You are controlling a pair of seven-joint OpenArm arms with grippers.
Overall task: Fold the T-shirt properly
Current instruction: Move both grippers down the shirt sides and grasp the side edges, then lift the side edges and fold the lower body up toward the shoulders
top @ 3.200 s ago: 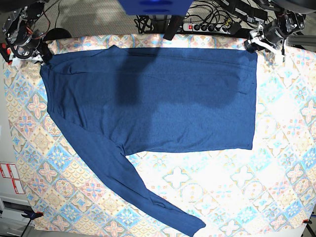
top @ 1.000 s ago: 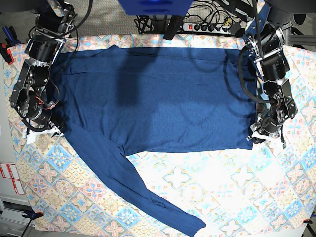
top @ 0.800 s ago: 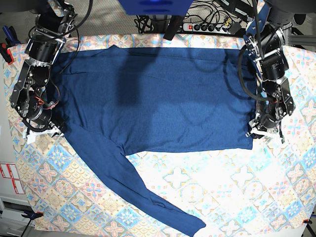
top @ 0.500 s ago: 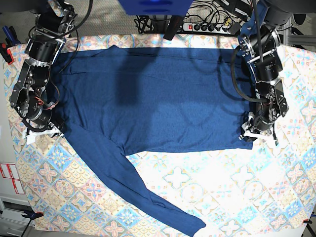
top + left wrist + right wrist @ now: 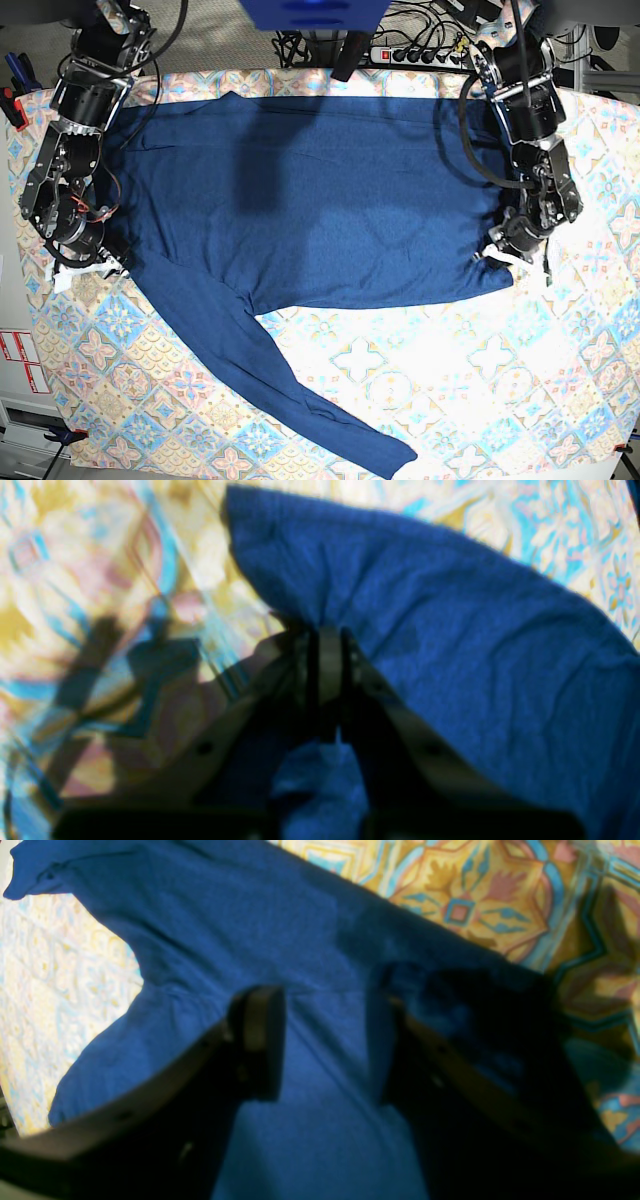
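The T-shirt [image 5: 320, 200] is spread flat across the table [image 5: 480, 400], which is covered by a pastel tile-patterned tablecloth [image 5: 440, 380]. The body lies lengthwise across the upper half of the base view, and one long sleeve [image 5: 270, 380] runs diagonally down toward the near edge.

The left end effector [image 5: 510, 255] is seen at the shirt's lower hem corner on the base view's right. In the left wrist view its fingers [image 5: 327, 655] are pressed together on a pinch of blue fabric — the cloth is bunched and drawn up between them, so the shirt is clamped there.

The right end effector [image 5: 85, 262] is placed at the opposite side, near the shoulder where the sleeve meets the body. In the right wrist view its fingers [image 5: 260, 1040] are held wide apart over the fabric — nothing is gripped between them.
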